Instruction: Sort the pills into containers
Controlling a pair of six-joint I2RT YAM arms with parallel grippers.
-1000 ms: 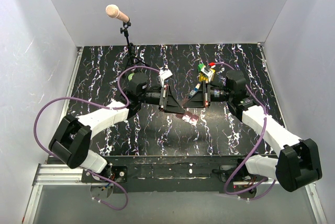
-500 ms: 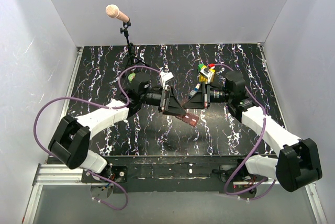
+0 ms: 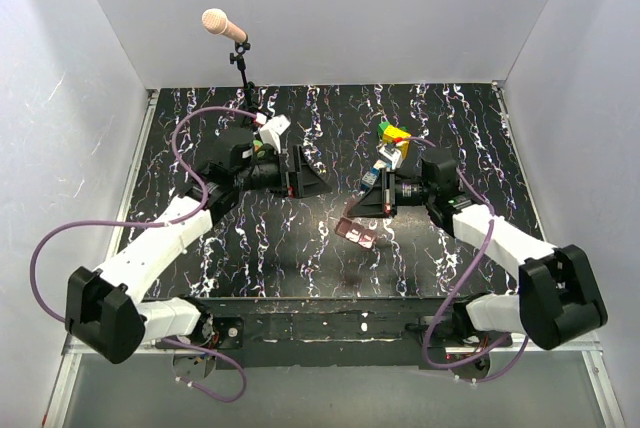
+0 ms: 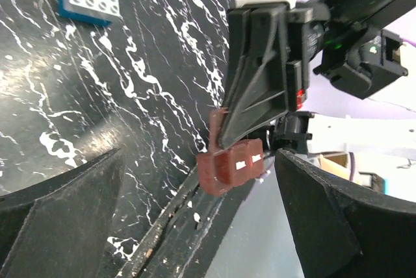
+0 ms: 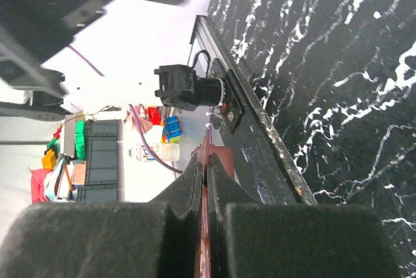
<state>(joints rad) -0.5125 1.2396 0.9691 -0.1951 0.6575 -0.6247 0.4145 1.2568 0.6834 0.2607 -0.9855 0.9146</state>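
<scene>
Pinching red-brown box (image 4: 231,167): right gripper (image 4: 224,138) | left gripper (image 3: 306,174) spread wide | white labels (image 4: 240,163) illegible

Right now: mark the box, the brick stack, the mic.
box (image 4: 229,169), left wrist view, side wall.
brick stack (image 3: 395,135), top view, yellow brick.
mic (image 3: 216,22), top view, head.

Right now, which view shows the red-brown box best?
Left wrist: the red-brown box shows large, side-on, gripped by the right claw. Top view shows it small; right wrist, only a thin edge between shut fingers.
</scene>
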